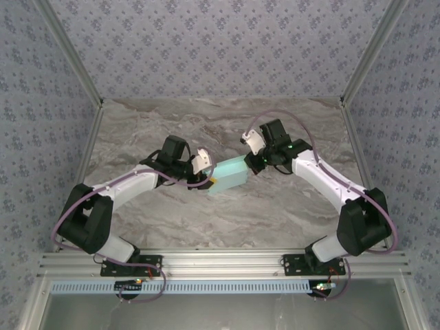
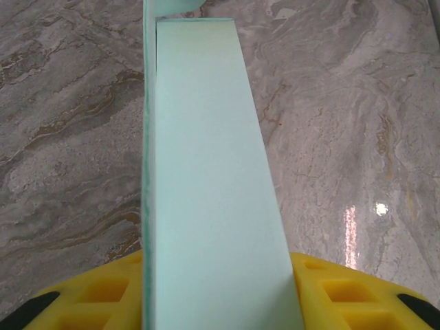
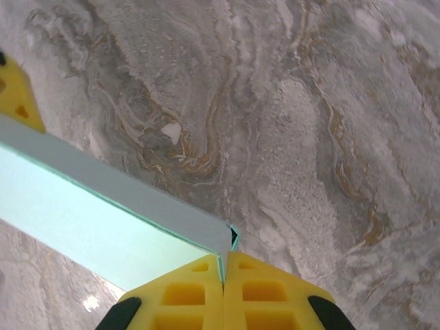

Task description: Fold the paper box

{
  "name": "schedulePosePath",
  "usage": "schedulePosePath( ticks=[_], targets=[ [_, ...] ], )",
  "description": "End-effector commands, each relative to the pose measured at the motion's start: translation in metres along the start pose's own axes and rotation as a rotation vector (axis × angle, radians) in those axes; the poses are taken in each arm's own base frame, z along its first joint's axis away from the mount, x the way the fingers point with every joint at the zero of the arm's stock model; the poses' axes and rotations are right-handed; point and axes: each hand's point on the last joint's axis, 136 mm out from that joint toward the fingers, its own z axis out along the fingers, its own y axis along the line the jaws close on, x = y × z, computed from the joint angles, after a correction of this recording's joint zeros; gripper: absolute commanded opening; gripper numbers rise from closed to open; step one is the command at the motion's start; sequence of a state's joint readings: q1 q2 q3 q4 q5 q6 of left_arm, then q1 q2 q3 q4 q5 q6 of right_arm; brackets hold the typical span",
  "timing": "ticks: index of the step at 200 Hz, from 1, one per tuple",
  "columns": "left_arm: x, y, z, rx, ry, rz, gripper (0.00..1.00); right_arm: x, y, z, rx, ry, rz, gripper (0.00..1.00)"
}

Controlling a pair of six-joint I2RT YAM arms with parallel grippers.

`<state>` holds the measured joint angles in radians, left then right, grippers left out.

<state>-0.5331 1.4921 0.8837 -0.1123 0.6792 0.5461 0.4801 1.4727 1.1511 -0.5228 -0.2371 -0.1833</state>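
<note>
**While each arm holds one end, the box spans the gap between them**

Since the paper box (image 1: pixel 230 174) is held about mid-table (image 1: pixel 172 227), its long axis runs from the left gripper (image 1: pixel 208 181) on the near-left up to the right gripper (image 1: pixel 256 163) on the far-right. Neither arm is nearer, as each has an end.

In the left wrist view the box (image 2: pixel 206 172) stretches straight away from the left gripper (image 2: pixel 216 299). Its yellow pads (image 2: pixel 344 295) sit on either side, spread only to the box's width and seemingly clamping it.

In the right wrist view the right gripper (image 3: pixel 225 275) is pinched nearly closed on a thin card edge at the box's (image 3: pixel 103 213) end corner, and the body runs off to the left. I cannot tell whether the box touches the table.

Any further fold likely turns on that pinched corner, with the left arm acting as the anchor.
</note>
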Motion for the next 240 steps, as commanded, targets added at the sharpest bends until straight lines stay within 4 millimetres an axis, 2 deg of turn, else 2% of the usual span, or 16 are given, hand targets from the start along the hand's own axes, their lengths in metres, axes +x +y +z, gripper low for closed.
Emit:
schedulePosePath(
  ticks=[1,36,74,134,240],
  targets=[
    [-0.009,0.006,0.000,-0.035,-0.029,0.018,0.26,0.010,-0.007,0.000,0.070,0.067,0.221,0.03],
    [-0.008,0.005,0.003,-0.031,-0.046,0.015,0.26,0.014,-0.009,0.007,0.172,0.069,0.230,0.02],
    [-0.002,0.006,0.008,-0.029,-0.041,-0.007,0.26,0.021,-0.013,0.019,0.203,0.027,0.273,0.01],
    [0.006,0.008,0.014,-0.035,-0.042,-0.029,0.26,0.028,-0.014,0.022,0.256,-0.034,0.319,0.01],
    [0.020,0.012,0.022,-0.045,-0.010,-0.056,0.28,0.061,-0.013,0.033,0.319,-0.046,0.351,0.01]
  ],
)
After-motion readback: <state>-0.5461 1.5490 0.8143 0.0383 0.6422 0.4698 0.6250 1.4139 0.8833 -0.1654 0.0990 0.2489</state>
